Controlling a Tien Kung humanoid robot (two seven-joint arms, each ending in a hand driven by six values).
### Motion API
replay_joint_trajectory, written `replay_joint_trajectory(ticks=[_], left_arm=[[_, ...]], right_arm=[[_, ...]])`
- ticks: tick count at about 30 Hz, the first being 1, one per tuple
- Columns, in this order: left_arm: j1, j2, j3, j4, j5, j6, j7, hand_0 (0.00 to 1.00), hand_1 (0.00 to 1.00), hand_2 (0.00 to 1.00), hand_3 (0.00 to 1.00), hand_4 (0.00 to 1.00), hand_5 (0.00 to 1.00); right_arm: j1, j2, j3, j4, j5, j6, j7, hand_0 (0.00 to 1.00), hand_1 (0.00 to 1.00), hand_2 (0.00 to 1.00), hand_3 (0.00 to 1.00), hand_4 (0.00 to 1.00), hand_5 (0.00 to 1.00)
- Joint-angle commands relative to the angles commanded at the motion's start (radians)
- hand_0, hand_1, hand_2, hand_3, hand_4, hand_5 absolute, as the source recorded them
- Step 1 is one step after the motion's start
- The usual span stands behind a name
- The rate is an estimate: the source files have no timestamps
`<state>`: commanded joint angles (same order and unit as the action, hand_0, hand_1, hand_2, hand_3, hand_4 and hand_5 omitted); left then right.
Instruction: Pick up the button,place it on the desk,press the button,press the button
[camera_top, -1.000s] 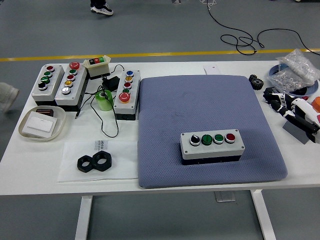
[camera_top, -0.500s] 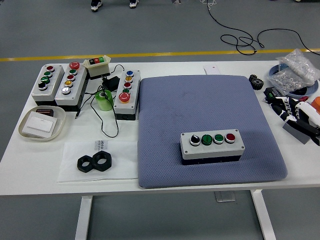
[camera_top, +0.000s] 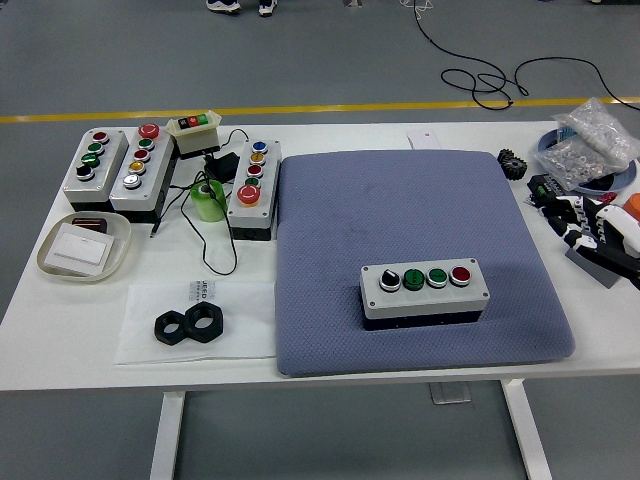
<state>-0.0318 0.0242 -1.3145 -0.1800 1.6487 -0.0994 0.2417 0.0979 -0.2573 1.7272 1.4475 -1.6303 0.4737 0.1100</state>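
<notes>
A grey button box (camera_top: 425, 290) lies flat on the blue-grey pad (camera_top: 400, 200), right of the middle and near the pad's front. Along its top run a black knob (camera_top: 390, 279), two green buttons (camera_top: 414, 278) and a red button (camera_top: 460, 274). My right hand (camera_top: 590, 225), black and white, sits low at the table's right edge, well clear of the box, with relaxed fingers that hold nothing. My left arm does not show.
At the back left stand three more button boxes (camera_top: 92, 165) (camera_top: 140, 165) (camera_top: 252, 185), a small switch box (camera_top: 197, 133) with cables, and a green tape roll (camera_top: 209, 199). A beige tray (camera_top: 83, 247) and two black nuts (camera_top: 188, 323) lie front left. A parts bag (camera_top: 590, 145) and a gear (camera_top: 512, 162) are at the back right.
My right hand has drawn back to the right, toward the picture's edge. The button box and everything else on the table stay put.
</notes>
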Motion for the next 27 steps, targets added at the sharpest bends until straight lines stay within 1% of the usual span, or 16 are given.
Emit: replay_joint_trajectory(ticks=[14,15,20,21,27], left_arm=[[0.001,0.001,-0.006,0.0,0.018,-0.004,0.001,0.746,0.908,0.958,0.813,0.558,0.998],[0.0,0.001,-0.002,0.0,0.018,-0.005,0.001,0.746,0.908,0.958,0.81,0.558,0.998],[-0.001,0.002,0.0,0.0,0.012,-0.004,0.0,0.746,0.908,0.958,0.81,0.558,0.998],[-0.001,0.002,0.0,0.0,0.012,-0.004,0.0,0.746,0.908,0.958,0.809,0.558,0.998],[-0.002,0.003,-0.016,0.0,0.032,-0.006,0.002,0.747,0.909,0.958,0.808,0.559,0.998]], right_arm=[[-0.002,-0.013,0.008,0.005,-0.015,0.002,0.005,0.94,0.879,0.852,0.783,0.666,0.72],[-0.003,-0.012,0.011,0.004,-0.016,0.002,0.005,0.941,0.879,0.853,0.78,0.658,0.674],[-0.007,-0.01,0.024,0.002,-0.023,0.001,0.004,0.941,0.879,0.853,0.78,0.658,0.674],[-0.008,-0.01,0.026,0.002,-0.024,0.0,0.004,0.941,0.879,0.849,0.779,0.655,0.653],[-0.005,-0.014,0.031,0.003,-0.024,-0.001,0.004,0.941,0.877,0.847,0.778,0.653,0.651]])
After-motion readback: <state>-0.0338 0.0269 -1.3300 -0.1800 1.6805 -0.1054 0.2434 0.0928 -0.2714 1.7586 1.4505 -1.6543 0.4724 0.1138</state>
